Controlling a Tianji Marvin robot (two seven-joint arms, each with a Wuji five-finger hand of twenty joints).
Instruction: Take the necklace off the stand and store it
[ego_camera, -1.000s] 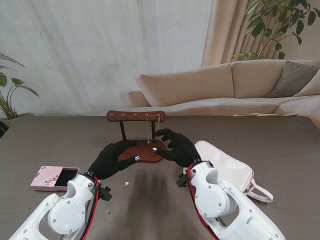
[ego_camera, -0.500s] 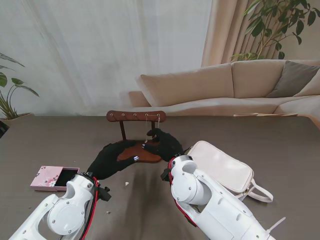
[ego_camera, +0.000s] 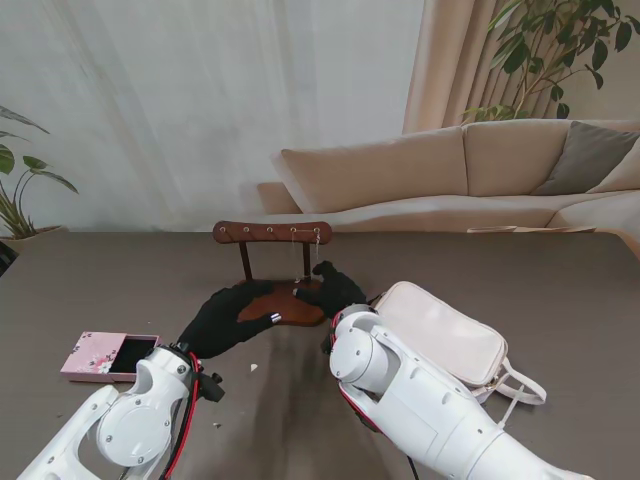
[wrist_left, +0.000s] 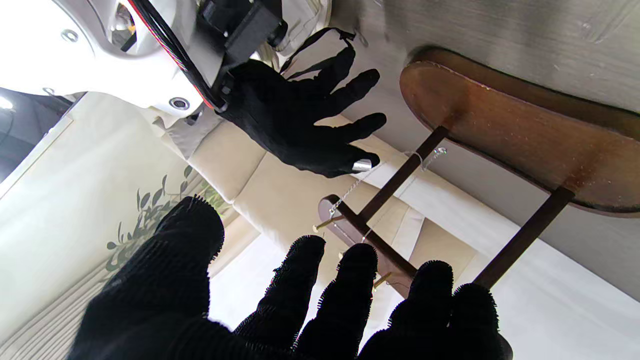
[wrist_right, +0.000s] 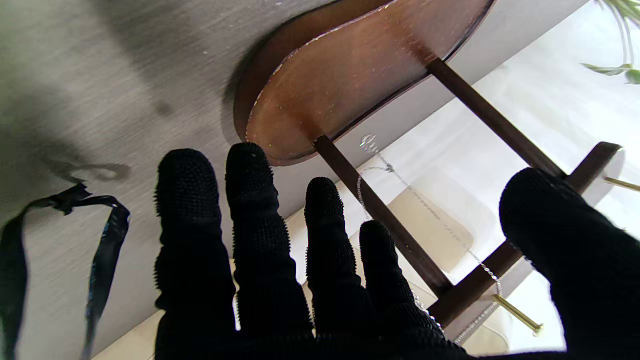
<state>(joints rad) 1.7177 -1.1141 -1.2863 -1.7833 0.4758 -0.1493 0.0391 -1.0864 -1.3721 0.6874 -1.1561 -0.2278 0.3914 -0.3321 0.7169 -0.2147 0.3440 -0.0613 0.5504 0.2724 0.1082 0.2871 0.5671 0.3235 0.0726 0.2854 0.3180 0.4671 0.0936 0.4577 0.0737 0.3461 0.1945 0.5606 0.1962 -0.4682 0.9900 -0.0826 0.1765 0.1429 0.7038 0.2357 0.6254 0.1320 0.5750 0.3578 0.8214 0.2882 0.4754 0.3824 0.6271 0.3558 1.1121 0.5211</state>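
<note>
A grey-brown table (ego_camera: 560, 290) is seen from the stand view, with a sofa (ego_camera: 450, 175) behind its far edge. A white handbag (ego_camera: 450, 335) is laid toward the table's right side, partly covered by the right arm. A wooden stand (ego_camera: 272, 233) is placed at mid-table, nearer the far edge, its oval base (wrist_right: 350, 75) flat on the top and two posts carrying a pegged crossbar. A pink floral box (ego_camera: 105, 356) is set open near the left edge. The left hand (ego_camera: 222, 318) is held at the base's left side, fingers spread, nothing grasped. The right hand (ego_camera: 332, 288) is held at the base's right end by the right post, fingers extended and apart, nothing gripped. The necklace (wrist_right: 400, 185) is hung from a brass peg (wrist_right: 517, 314) at the crossbar's right end, the thin chain draped beside the right post, pendant just off the base.
</note>
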